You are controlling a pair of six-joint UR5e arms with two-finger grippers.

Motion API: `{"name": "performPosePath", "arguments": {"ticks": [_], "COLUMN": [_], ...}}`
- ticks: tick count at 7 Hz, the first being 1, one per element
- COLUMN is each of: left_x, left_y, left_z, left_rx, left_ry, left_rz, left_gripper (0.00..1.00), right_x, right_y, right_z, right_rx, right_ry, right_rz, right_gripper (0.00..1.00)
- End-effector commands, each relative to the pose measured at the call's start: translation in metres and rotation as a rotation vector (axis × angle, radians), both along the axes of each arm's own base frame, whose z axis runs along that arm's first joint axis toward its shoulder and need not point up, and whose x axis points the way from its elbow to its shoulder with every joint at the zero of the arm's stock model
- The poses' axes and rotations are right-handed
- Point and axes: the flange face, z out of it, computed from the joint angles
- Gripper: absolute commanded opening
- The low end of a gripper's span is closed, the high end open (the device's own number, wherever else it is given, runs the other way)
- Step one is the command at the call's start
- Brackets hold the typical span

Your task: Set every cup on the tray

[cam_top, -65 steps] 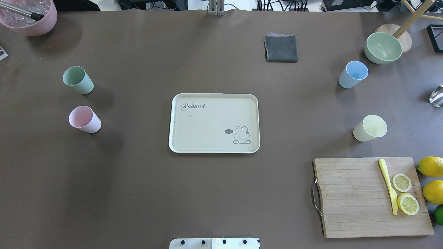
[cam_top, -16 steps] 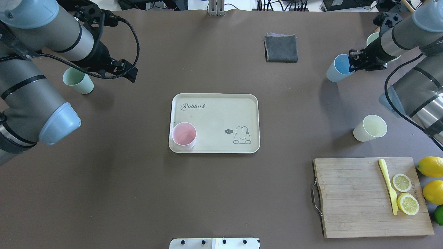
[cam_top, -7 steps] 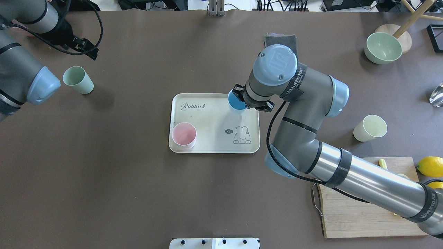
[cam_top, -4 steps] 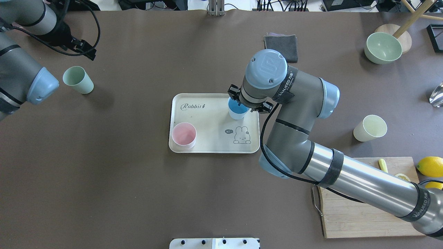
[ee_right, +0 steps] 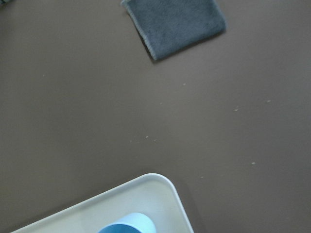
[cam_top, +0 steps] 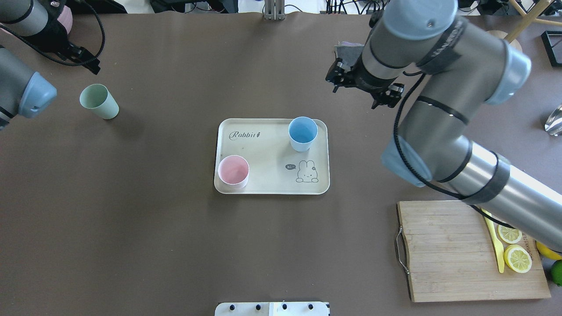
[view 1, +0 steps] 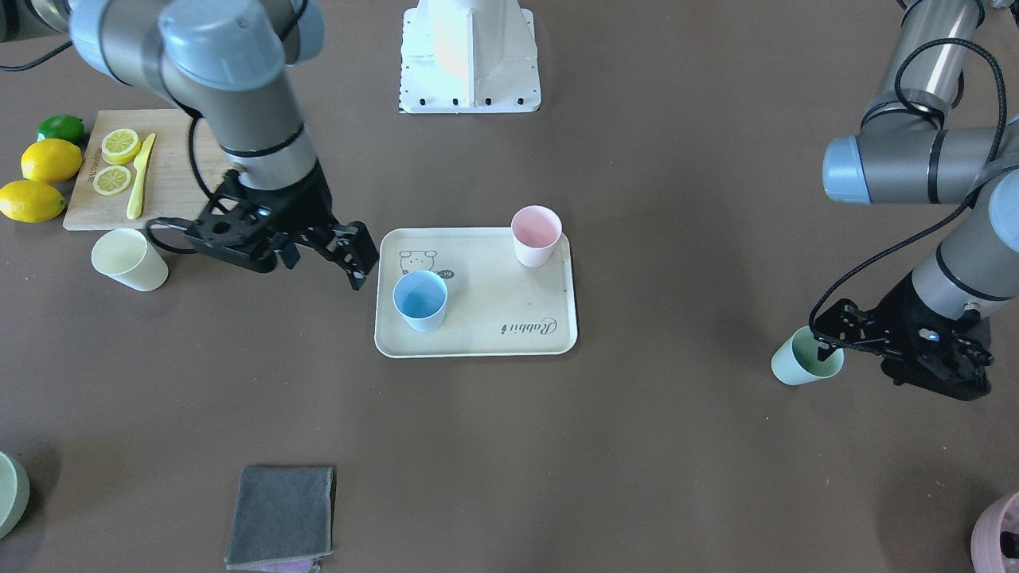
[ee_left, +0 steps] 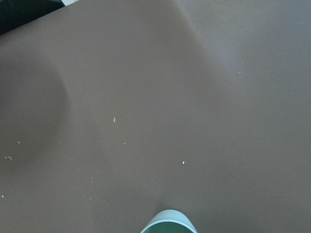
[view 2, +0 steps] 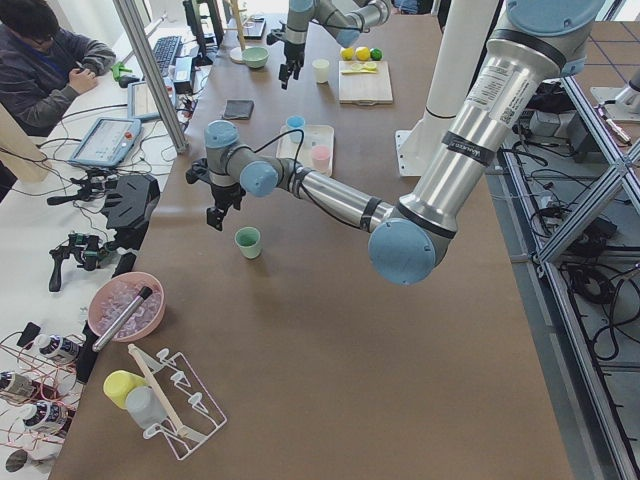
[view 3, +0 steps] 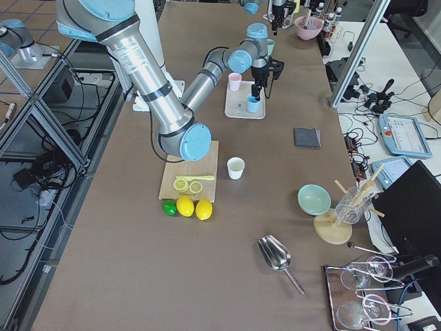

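Note:
The cream tray (cam_top: pixel 263 184) lies mid-table. The pink cup (cam_top: pixel 233 171) stands upright in its near left corner and the light blue cup (cam_top: pixel 303 134) in its far right corner. My right gripper (view 1: pixel 358 259) is open and empty, raised beside the tray's edge, apart from the blue cup (view 1: pixel 419 300). The mint green cup (cam_top: pixel 99 101) stands on the table at the left. My left gripper (cam_top: pixel 88 65) is open and empty, above and beyond it; only the cup's rim (ee_left: pixel 169 222) shows in the left wrist view. The pale yellow cup (view 1: pixel 127 259) stands by the cutting board, hidden in the overhead view.
A wooden cutting board (cam_top: pixel 448 250) with lemon slices and a yellow knife lies at the near right, whole lemons (view 1: pixel 40 179) beside it. A grey cloth (view 1: pixel 280 516) lies beyond the tray. A sage bowl (view 1: pixel 9 493) and a pink pot (view 1: pixel 999 529) stand at the far corners.
My right gripper has let go of the blue cup on the tray and moved up and away toward the far right. My left arm has drawn back a little, farther left.

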Motion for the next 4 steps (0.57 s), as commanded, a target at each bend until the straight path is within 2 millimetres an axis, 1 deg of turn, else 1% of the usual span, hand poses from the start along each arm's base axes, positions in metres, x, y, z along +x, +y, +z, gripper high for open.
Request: {"name": "performPosePath", "arguments": {"ticks": [1,2,3,4], "left_x": [0.019,0.033,0.043,0.042], "left_y": [-0.006,0.007,0.023,0.034], "left_z": [0.056,0.065,0.079,0.088], "left_rx": [0.031,0.025,0.034,0.05], "left_ry": [0.013,0.012,0.017,0.031], "left_rz": [0.02,0.043,0.068,0.073], "left_gripper": [0.98,0.98,0.97,0.97], "right_x": [0.108,0.148,0.173,0.18], "right_y": [-0.001,-0.008,-0.006,-0.006], "right_z": [0.036,0.053,0.069,0.074], "right_rx": [0.055,0.099,0.109,0.121], "right_ry": [0.021,0.023,0.018,0.027], "right_rz": [-0.044,-0.096,-0.121,-0.128], "right_gripper": [1.0,1.0,1.0,1.0]}}
